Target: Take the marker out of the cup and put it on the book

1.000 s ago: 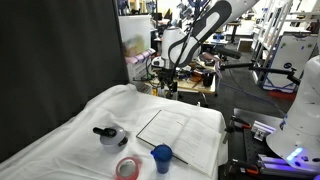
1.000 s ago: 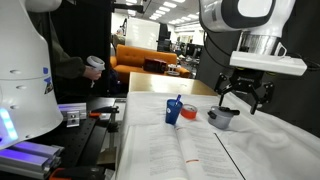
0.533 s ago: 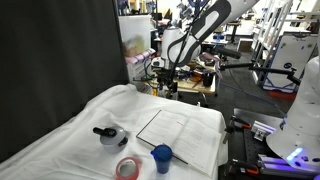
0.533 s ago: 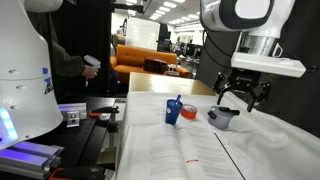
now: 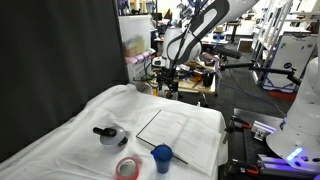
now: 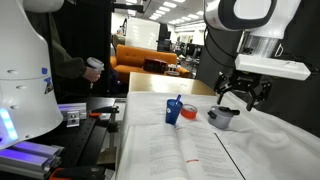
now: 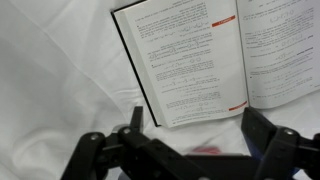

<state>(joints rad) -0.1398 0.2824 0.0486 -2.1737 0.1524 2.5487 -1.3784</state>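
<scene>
One blue cup [image 5: 162,155] stands at the near edge of the white-draped worktop [image 5: 70,140], just beside a pink-red tape ring [image 5: 127,167]. The marker [image 6: 179,101] stands in the cup, its tip above the rim (apparently leaning, though the view is small). Behind the cup the book [image 5: 182,133] lies open and flat, with a grey round pot [image 5: 110,135] beside it. Farthest back, the end effector [image 6: 241,99] hangs above the worktop, jaws spread wide, nothing between them.
</scene>
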